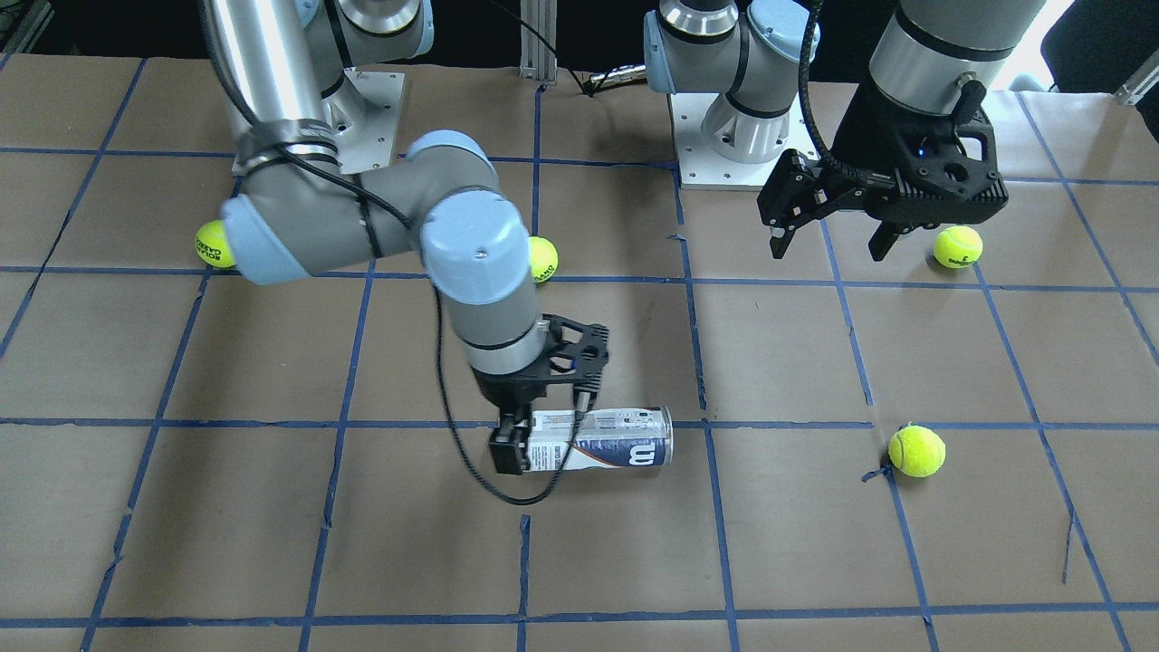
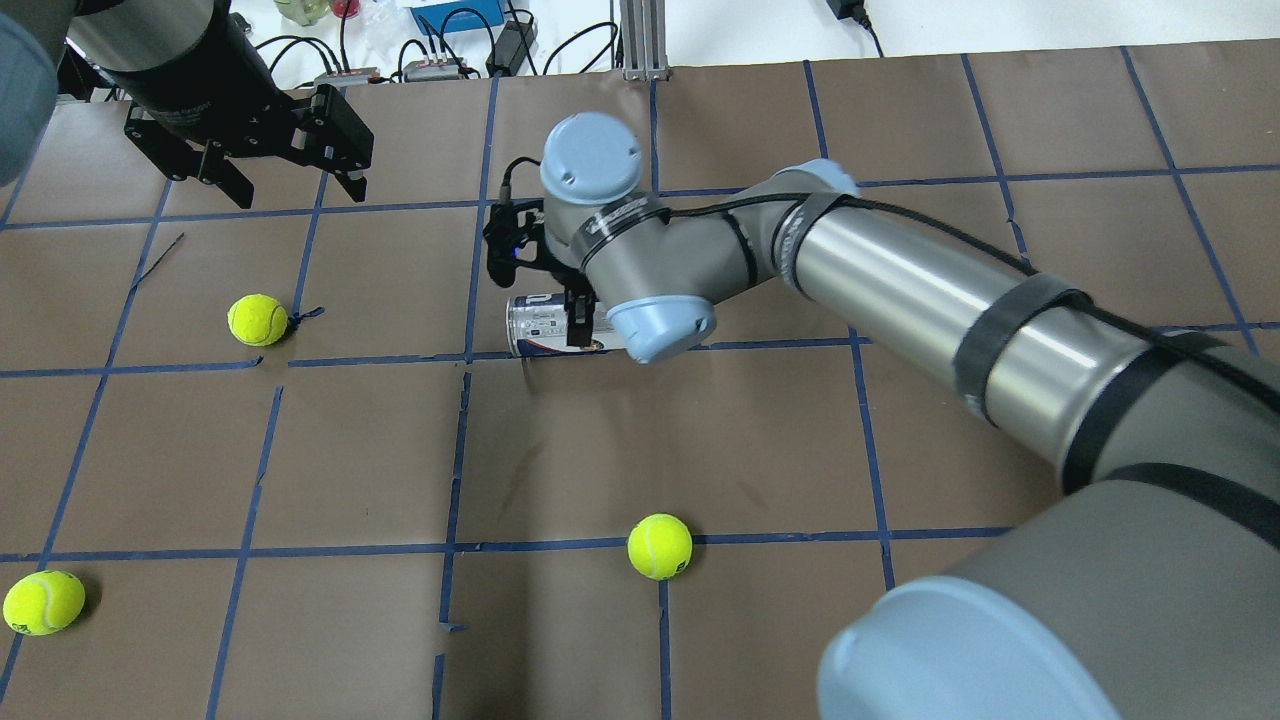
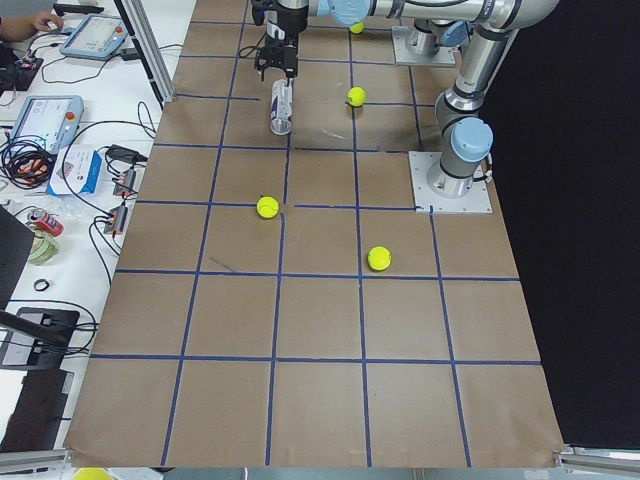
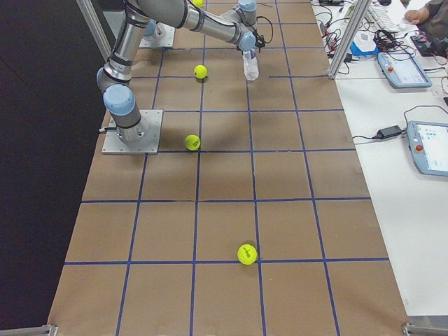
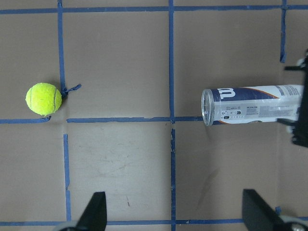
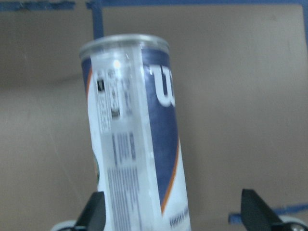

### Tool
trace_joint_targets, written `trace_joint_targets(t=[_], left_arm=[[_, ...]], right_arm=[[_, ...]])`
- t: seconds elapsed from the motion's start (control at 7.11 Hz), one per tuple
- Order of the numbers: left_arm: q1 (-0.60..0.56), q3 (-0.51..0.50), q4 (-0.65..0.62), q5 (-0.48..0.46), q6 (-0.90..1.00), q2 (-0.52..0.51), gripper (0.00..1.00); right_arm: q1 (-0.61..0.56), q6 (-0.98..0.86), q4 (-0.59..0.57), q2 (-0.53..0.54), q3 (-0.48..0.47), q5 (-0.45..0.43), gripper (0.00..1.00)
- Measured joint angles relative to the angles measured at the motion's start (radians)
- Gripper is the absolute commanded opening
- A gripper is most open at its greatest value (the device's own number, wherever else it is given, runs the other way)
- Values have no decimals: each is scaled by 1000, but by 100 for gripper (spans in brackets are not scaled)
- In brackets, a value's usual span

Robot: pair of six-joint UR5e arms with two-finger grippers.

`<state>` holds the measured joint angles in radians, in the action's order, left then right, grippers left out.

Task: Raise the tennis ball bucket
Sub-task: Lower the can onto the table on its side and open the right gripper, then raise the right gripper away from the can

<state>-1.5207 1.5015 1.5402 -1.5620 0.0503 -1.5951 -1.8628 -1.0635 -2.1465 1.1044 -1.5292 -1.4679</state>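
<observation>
The tennis ball bucket (image 1: 616, 439) is a clear tube with a white and navy label. It lies on its side on the brown table, and also shows in the overhead view (image 2: 540, 325), the left wrist view (image 5: 250, 105) and the right wrist view (image 6: 130, 144). My right gripper (image 1: 543, 433) is down over the tube's closed end. Its fingers (image 6: 96, 211) stand wide apart with the tube below them, close to one finger. My left gripper (image 1: 828, 240) hangs open and empty above the table, well away from the tube.
Loose yellow-green tennis balls lie about: one (image 1: 958, 246) beside the left gripper, one (image 1: 916, 451) out on the table, and two (image 1: 215, 244) (image 1: 541, 259) behind the right arm. Blue tape lines grid the table. The arm bases (image 1: 724, 154) stand at the back.
</observation>
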Motion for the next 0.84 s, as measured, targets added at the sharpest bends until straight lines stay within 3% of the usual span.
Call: trace_joint_targets(t=[0.42,0.7,0.84], left_arm=[[2,-1,0,7,2,-16,100],[2,0,6,27,2,-18,100],[2,6,8,32,2,-19,100]], right_arm=[[252,57,295,169,-4,19,100],[324,253,490,256,0,14,100],[332,365,530,300,1,7,100]])
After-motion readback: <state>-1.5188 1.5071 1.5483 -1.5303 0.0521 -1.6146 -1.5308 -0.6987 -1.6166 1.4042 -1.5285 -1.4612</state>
